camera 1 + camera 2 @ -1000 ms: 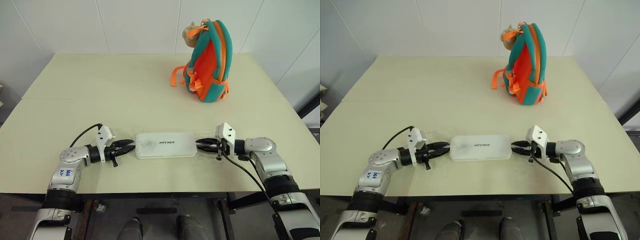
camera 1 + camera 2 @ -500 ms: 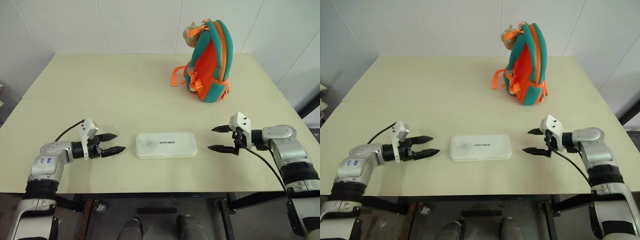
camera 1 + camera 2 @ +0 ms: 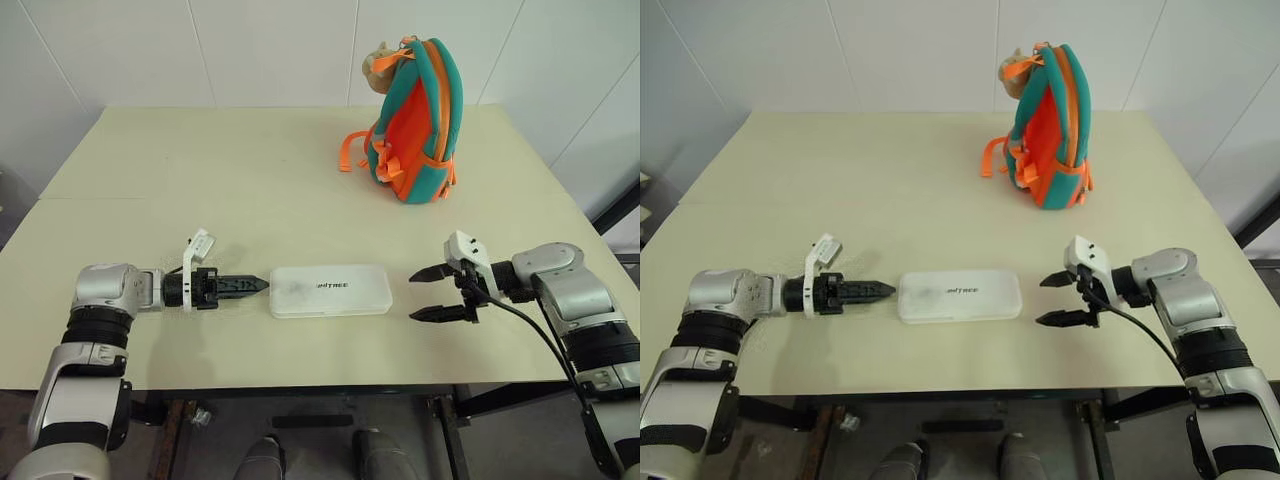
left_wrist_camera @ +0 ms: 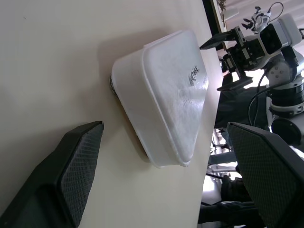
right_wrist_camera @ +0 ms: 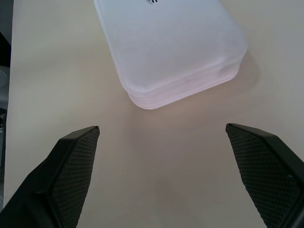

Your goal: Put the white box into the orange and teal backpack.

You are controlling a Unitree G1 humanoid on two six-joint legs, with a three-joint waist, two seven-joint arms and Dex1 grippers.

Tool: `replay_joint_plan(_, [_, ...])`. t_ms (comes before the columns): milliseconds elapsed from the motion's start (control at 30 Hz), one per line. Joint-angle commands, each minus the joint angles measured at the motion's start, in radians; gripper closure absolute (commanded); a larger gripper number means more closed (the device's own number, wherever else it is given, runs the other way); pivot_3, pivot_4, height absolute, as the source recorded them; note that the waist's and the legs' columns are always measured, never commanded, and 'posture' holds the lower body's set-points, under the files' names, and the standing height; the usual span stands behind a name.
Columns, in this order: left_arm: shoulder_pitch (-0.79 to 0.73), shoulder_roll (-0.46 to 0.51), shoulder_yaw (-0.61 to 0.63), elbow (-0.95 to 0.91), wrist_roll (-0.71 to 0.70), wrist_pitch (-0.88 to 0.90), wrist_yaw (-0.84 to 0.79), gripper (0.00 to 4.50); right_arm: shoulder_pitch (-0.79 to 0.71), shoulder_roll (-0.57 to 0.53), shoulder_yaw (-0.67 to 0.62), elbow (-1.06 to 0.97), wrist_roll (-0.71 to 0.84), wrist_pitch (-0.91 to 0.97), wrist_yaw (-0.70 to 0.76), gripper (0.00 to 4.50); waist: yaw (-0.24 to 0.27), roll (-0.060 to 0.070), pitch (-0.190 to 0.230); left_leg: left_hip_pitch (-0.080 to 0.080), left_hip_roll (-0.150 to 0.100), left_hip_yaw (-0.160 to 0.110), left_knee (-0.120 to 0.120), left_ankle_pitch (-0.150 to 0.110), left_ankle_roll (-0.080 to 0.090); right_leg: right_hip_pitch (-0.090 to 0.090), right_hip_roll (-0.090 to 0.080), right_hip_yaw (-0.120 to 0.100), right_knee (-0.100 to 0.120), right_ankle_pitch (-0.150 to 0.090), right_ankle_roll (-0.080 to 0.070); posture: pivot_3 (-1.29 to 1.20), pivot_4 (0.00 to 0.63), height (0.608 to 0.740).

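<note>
The white box (image 3: 330,291) lies flat on the table near the front edge, dark lettering up. My left gripper (image 3: 258,285) points at the box's left end, just short of it and rolled on its side. In the left wrist view its fingers (image 4: 76,166) stand wide apart and open, with the box (image 4: 166,95) ahead of them. My right gripper (image 3: 416,295) is open a short way off the box's right end, with nothing between its fingers (image 5: 71,166). The orange and teal backpack (image 3: 422,130) stands upright at the back right, a tan plush animal (image 3: 378,62) at its top.
The cream table (image 3: 200,180) has a white wall behind it. Orange straps (image 3: 350,155) trail from the backpack onto the tabletop. The table's front edge runs just below both arms.
A second ago both grippers were nearly shut against the box's ends. They drew back and opened. The left has since rolled and come back to the box's left end. The box has not moved.
</note>
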Motion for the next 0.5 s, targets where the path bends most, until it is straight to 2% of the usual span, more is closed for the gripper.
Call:
replay_joint_plan(33, [-0.01,-0.019,-0.009,0.009,-0.003,0.027,0.02,0.03,-0.012,0.025,-0.002,0.002,0.006,0.007,-0.02,0.0,0.001,0.0,0.0,0.0,0.0,0.0,0.0,0.0,0.0,0.0,0.0,0.0,0.0,0.0,0.0,0.0,0.15,0.74])
replay_joint_plan(267, [-0.051,-0.061,-0.018,0.08,0.024,0.004,0.045,0.03,-0.086,0.087,0.002,0.144,-0.028,-0.063,-0.063,0.0,0.009,0.0,0.0,0.0,0.0,0.0,0.002,0.0,0.0,0.001,0.0,0.0,0.0,0.0,0.0,0.0,0.15,0.74])
replay_joint_plan(500, [-0.087,-0.11,-0.03,0.125,0.022,0.014,0.038,0.03,-0.087,0.13,0.006,0.141,-0.024,-0.085,-0.064,0.0,0.012,0.0,0.0,0.0,-0.001,0.0,0.004,0.0,0.0,0.002,0.0,0.0,0.0,0.001,0.001,0.0,0.15,0.74])
